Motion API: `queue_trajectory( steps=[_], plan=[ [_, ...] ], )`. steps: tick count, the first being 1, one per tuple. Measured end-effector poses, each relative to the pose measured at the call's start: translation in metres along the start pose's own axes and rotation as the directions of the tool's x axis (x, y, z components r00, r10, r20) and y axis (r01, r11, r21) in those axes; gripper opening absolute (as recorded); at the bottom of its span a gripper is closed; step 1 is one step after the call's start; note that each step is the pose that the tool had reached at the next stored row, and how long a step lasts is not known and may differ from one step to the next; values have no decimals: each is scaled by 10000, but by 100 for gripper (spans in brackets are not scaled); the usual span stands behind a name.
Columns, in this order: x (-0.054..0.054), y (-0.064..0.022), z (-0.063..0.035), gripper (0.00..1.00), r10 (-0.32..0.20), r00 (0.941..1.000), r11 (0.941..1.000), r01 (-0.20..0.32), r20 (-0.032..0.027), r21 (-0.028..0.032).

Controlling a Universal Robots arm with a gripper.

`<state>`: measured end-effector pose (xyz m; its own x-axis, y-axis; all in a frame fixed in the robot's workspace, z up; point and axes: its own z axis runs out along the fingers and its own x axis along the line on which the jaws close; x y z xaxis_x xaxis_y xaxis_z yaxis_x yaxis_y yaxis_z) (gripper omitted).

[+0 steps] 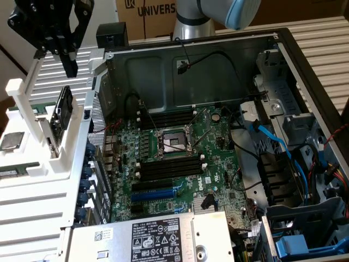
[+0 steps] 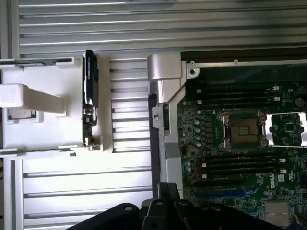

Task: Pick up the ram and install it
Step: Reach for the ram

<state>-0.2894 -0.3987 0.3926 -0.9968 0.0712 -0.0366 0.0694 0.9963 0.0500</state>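
Ribbed aluminium table [image 1: 324, 41] ran beneath and beyond the open computer case [image 1: 152, 71], its slats bright with soft glare. Behind the case stood a brown cardboard box [image 1: 147, 15] with dark printed lettering. Light was uneven, brightest on the slats at the left.

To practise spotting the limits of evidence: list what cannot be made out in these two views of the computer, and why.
ram: wrist view, edge-on in the white holder, chips and label hidden.
gripper: exterior view, upper body cut off by the edge.
motherboard: wrist view, partly covered by the gripper.
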Motion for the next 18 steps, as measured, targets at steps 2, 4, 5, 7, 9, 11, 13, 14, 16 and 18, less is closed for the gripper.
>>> queue_trajectory(
  steps=[2,4,5,7,9,11,13,14,16,18],
  plan=[
    [89,-6,-4,10,-1,10000,10000,1,3,0],
    [270,-19,-11,10,0,10000,10000,0,5,0],
    [317,-22,-13,10,-1,10000,10000,1,5,0],
    [407,-28,-17,10,-1,10000,10000,1,5,0],
    [502,-34,-20,10,0,10000,10000,0,5,0],
    [666,-37,-27,10,-9,10000,10000,9,-26,2],
    [777,-33,-30,10,-19,10000,10000,19,-66,3],
    [866,-29,-32,10,-24,10000,10000,24,-77,5],
    [1003,-21,-32,10,-30,10000,10000,30,-80,4],
    [1142,-11,-28,10,-37,10000,10000,37,-81,4]
  ],
)
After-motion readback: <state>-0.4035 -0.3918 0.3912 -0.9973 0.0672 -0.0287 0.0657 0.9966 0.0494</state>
